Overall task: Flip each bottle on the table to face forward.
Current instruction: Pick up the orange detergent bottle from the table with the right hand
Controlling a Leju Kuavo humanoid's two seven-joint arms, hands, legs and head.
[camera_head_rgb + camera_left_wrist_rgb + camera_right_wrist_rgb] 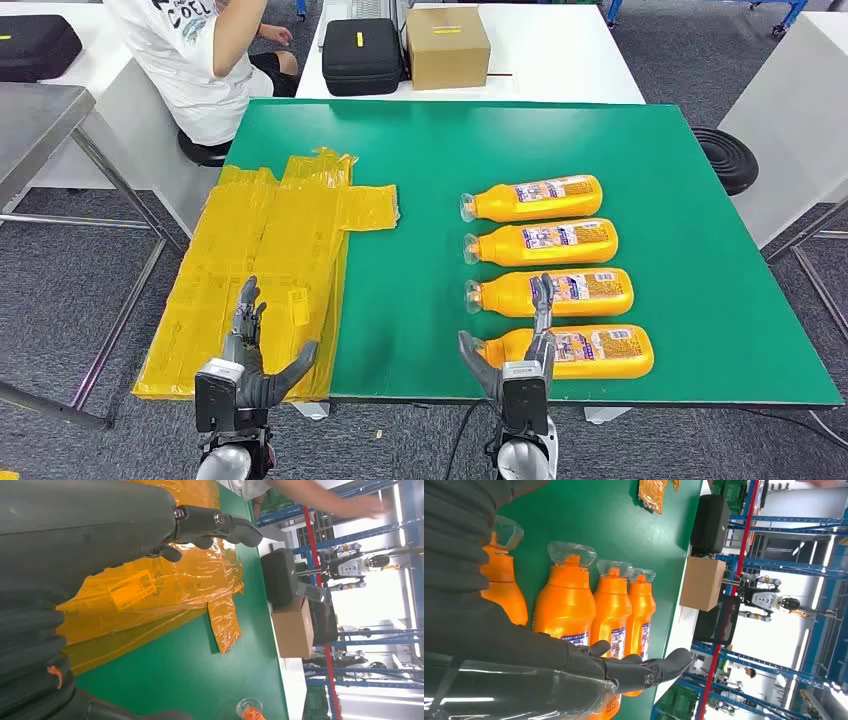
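Head view: four orange bottles [556, 273] lie in a row on the green table [420, 150], caps pointing left, labels up. Right hand [520, 352] hovers at the near edge over the nearest bottle [575, 352], fingers spread, holding nothing. Left hand [252, 355] is open too, above the yellow plastic sheets [270, 260]. Risk, as I judge it: bottles sit close, so rolling one could nudge its neighbour or send it off the near edge. A seated person [200, 60], black case [362, 55] and cardboard box [447, 45] are well apart, not obstructing.
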